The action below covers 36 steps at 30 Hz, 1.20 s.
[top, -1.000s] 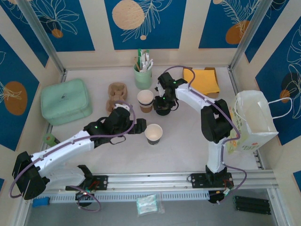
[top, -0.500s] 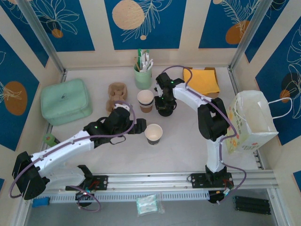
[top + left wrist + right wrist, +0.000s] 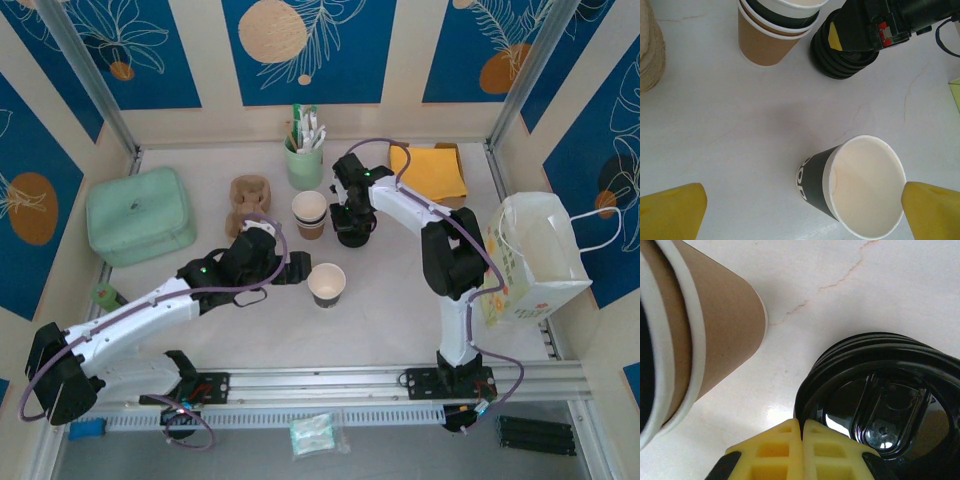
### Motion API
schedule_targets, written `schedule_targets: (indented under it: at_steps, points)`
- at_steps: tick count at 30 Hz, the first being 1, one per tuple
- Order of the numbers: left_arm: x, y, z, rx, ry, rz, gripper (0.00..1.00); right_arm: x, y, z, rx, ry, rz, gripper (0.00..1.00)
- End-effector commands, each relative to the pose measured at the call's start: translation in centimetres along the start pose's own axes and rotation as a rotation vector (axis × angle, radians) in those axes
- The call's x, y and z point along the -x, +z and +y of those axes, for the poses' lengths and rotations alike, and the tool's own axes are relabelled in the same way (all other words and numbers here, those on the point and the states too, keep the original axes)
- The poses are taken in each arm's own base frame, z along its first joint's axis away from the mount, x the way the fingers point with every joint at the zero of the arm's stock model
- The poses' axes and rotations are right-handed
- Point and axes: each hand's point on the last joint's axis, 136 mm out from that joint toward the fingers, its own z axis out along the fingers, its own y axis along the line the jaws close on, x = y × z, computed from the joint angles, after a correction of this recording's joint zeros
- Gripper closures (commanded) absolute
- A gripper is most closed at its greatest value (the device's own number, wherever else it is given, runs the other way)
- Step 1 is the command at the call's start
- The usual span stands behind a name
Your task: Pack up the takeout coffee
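Observation:
A lidded takeout coffee is out of view. A single lidless paper cup (image 3: 860, 187), dark with white lettering, stands on the table (image 3: 327, 284) between the fingers of my left gripper (image 3: 802, 215), which is open (image 3: 300, 270) and not touching it. A stack of black lids (image 3: 880, 405) sits right of two nested brown cups (image 3: 309, 213). My right gripper (image 3: 801, 422) is down at that stack (image 3: 350, 232), its yellow pads shut on the rim of the top lid.
A white paper bag (image 3: 540, 255) stands open at the right edge. A mint green case (image 3: 140, 212) lies at the left. A green holder of sachets (image 3: 304, 158), orange napkins (image 3: 430, 172) and a brown stack (image 3: 248, 195) sit behind the cups.
My right gripper's fingers have closed onto the top lid's rim, and the arm shifted slightly left. The left arm and the dark cup have not moved.

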Motion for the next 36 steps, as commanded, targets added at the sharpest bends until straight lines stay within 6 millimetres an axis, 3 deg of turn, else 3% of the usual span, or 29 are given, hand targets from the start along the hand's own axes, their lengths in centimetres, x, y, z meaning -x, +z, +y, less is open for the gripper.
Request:
schedule_targets:
  at_steps: [1, 13, 21, 36]
  points:
    - [0.8, -0.8, -1.0, -0.031, -0.002, -0.021, 0.01, 0.4, -2.8, 0.2, 0.004, -0.001, -0.046, 1.00]
    - [1.0, -0.8, -1.1, -0.030, -0.001, -0.025, 0.01, 0.9, -5.6, 1.0, 0.088, 0.053, -0.098, 1.00]
    - [1.5, -1.1, -1.6, -0.060, -0.034, -0.048, 0.01, 0.5, -11.6, 2.6, 0.221, 0.094, -0.212, 1.00]
    - [4.2, -2.2, -4.1, -0.180, -0.171, -0.141, 0.01, -3.6, -22.3, 8.3, 0.626, 0.117, -0.344, 1.00]
